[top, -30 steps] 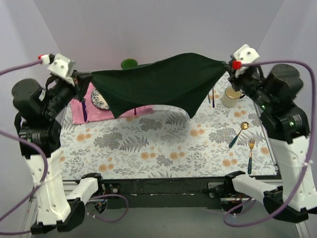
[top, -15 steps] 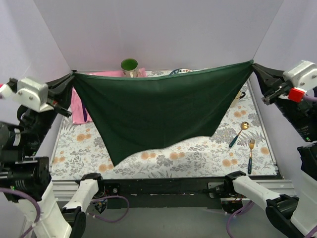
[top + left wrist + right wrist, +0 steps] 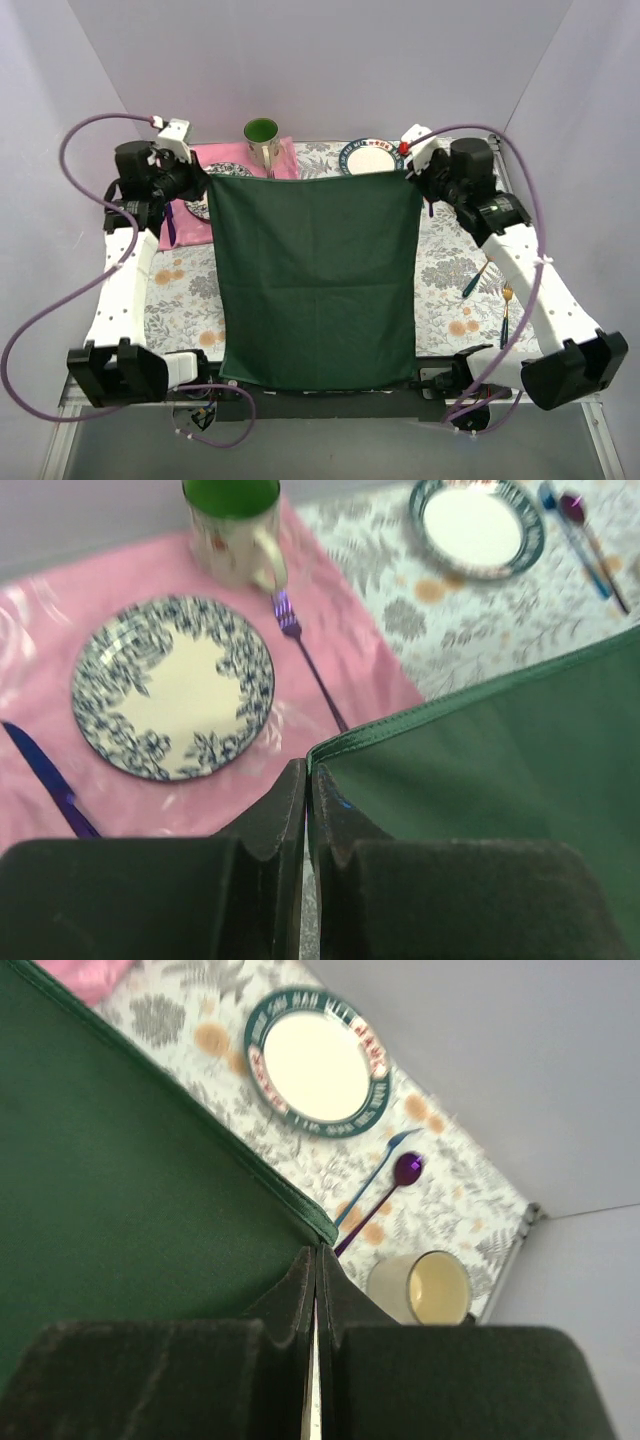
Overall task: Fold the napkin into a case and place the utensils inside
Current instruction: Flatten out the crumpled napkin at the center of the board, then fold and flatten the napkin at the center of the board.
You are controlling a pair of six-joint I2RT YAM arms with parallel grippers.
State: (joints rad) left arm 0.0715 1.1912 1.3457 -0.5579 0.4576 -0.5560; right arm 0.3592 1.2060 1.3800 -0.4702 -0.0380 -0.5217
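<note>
The dark green napkin (image 3: 315,280) hangs spread out as a rectangle over the middle of the table, its near edge reaching the table's front edge. My left gripper (image 3: 205,182) is shut on its far left corner (image 3: 325,748). At the far right corner (image 3: 325,1228), my right gripper (image 3: 411,174) is shut on the hem. Both pairs of fingers are pressed together on the hem in the wrist views. Two utensils with gold heads and green handles lie right of the napkin: a spoon (image 3: 471,284) and a fork (image 3: 505,318), partly behind my right arm.
A pink cloth (image 3: 350,660) at the far left carries a blue-patterned plate (image 3: 172,688), a green-lined mug (image 3: 261,135), a purple fork (image 3: 305,655) and a knife (image 3: 45,775). A rimmed plate (image 3: 370,156), purple spoon (image 3: 390,1188) and cream mug (image 3: 425,1290) are at the far right.
The napkin hung stretched in the air between the raised grippers. Both arms have come down and inward, and the cloth still hangs from the grippers.
</note>
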